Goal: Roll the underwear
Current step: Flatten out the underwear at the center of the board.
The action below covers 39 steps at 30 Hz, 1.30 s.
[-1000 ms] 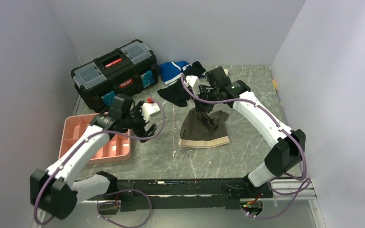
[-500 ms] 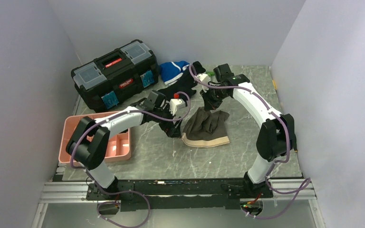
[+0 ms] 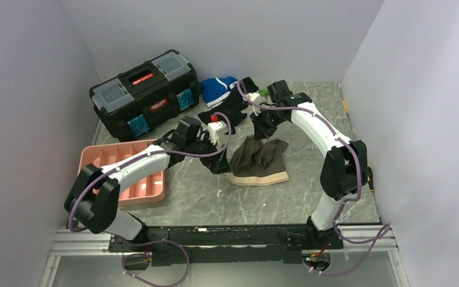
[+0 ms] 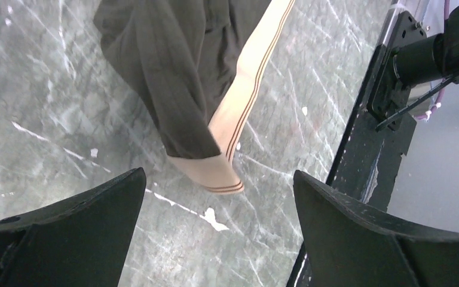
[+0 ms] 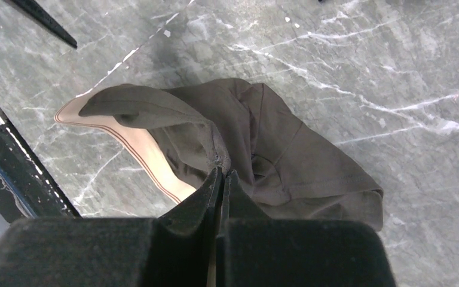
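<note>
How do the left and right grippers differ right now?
The left gripper is wide open and empty; the right gripper is shut, pinching the underwear. The left gripper hovers over a corner of the waistband; the right gripper holds dark fabric at the far end. Both point down at the same garment.

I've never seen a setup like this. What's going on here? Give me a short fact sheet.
Table: grey marble-pattern top
Underwear: dark grey-brown, beige waistband lying on the table
Right gripper: shut, pinching the underwear's dark fabric at its far end
Left gripper: open, above the waistband's corner, holding nothing
Also there: black toolbox, pink tray, blue-and-white garment, black garment
</note>
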Available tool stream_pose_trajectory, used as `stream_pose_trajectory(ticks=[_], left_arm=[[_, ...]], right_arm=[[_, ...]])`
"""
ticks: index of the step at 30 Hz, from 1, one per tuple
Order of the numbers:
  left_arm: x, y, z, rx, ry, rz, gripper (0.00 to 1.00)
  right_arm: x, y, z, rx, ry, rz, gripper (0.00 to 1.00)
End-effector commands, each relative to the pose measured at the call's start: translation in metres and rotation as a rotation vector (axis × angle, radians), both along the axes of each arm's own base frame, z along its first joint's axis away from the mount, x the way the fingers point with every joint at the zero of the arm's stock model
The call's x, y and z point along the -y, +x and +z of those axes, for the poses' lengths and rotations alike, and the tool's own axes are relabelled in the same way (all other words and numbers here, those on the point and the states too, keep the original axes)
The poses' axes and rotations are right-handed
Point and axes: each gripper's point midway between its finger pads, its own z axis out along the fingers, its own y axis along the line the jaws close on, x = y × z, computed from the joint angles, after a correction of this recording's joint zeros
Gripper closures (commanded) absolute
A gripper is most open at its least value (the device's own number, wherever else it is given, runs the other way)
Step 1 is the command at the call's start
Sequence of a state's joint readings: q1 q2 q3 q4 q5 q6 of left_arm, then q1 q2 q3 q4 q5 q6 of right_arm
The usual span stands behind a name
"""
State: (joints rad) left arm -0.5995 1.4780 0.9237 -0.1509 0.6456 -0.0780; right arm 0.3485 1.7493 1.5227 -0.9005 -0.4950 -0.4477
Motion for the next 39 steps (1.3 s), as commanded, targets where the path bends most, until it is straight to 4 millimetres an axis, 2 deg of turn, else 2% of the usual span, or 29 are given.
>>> stream_pose_trajectory(ticks=[1, 7, 11, 13, 16, 17, 19, 20, 21, 25, 27, 29, 30, 32, 33, 34, 36, 38, 39], left_arm=[[0.011, 0.008, 0.008, 0.061, 0.003, 0.035, 0.01], [0.018, 0.017, -0.019, 0.074, 0.133, 0.085, 0.04], [0.024, 0.015, -0.035, 0.067, 0.197, 0.066, 0.13], [0.028, 0.014, -0.04, 0.051, 0.207, 0.043, 0.3], [0.028, 0.02, -0.043, 0.057, 0.241, 0.02, 0.61], [0.027, 0.025, -0.037, 0.081, 0.246, 0.003, 0.7], [0.019, 0.041, -0.018, 0.117, 0.244, 0.001, 0.94], [0.015, 0.05, -0.003, 0.146, 0.242, 0.003, 1.0], [0.008, 0.061, 0.014, 0.174, 0.238, 0.012, 1.0], [-0.016, 0.104, 0.101, 0.373, 0.236, 0.06, 1.0], [-0.023, 0.109, 0.139, 0.469, 0.245, 0.061, 1.0], [-0.024, 0.102, 0.161, 0.525, 0.234, 0.043, 1.0], [-0.023, 0.094, 0.165, 0.546, 0.24, 0.024, 1.0], [-0.018, 0.069, 0.153, 0.56, 0.273, -0.055, 1.0], [-0.016, 0.055, 0.143, 0.562, 0.292, -0.097, 1.0], [-0.014, 0.04, 0.132, 0.569, 0.308, -0.147, 1.0], [-0.015, 0.008, 0.1, 0.544, 0.35, -0.239, 1.0], [-0.021, -0.027, 0.065, 0.502, 0.406, -0.342, 1.0], [-0.025, -0.044, 0.048, 0.481, 0.431, -0.391, 0.93]], right_arm=[[-0.011, 0.011, 0.017, 0.025, 0.065, 0.006, 1.0], [-0.012, 0.013, 0.016, 0.027, 0.064, 0.006, 1.0], [-0.012, 0.014, 0.019, 0.035, 0.064, 0.006, 1.0], [-0.011, 0.014, 0.021, 0.038, 0.064, 0.005, 1.0], [-0.009, 0.014, 0.027, 0.062, 0.059, -0.001, 1.0], [-0.007, 0.015, 0.033, 0.082, 0.056, -0.007, 1.0], [0.0, 0.021, 0.047, 0.134, 0.046, -0.027, 1.0], [0.006, 0.027, 0.057, 0.169, 0.038, -0.044, 1.0], [0.011, 0.032, 0.067, 0.203, 0.029, -0.059, 1.0], [0.037, 0.057, 0.129, 0.375, -0.002, -0.113, 1.0], [0.047, 0.063, 0.156, 0.462, -0.018, -0.13, 1.0], [0.053, 0.059, 0.178, 0.543, -0.027, -0.127, 1.0], [0.055, 0.055, 0.185, 0.576, -0.027, -0.121, 1.0], [0.058, 0.041, 0.192, 0.623, -0.03, -0.09, 1.0], [0.059, 0.032, 0.189, 0.628, -0.033, -0.066, 1.0], [0.059, 0.017, 0.191, 0.652, -0.022, -0.025, 1.0], [0.057, -0.012, 0.169, 0.623, -0.015, 0.053, 1.0], [0.055, -0.047, 0.137, 0.554, -0.01, 0.133, 0.99], [0.054, -0.066, 0.122, 0.516, -0.001, 0.174, 0.9]])
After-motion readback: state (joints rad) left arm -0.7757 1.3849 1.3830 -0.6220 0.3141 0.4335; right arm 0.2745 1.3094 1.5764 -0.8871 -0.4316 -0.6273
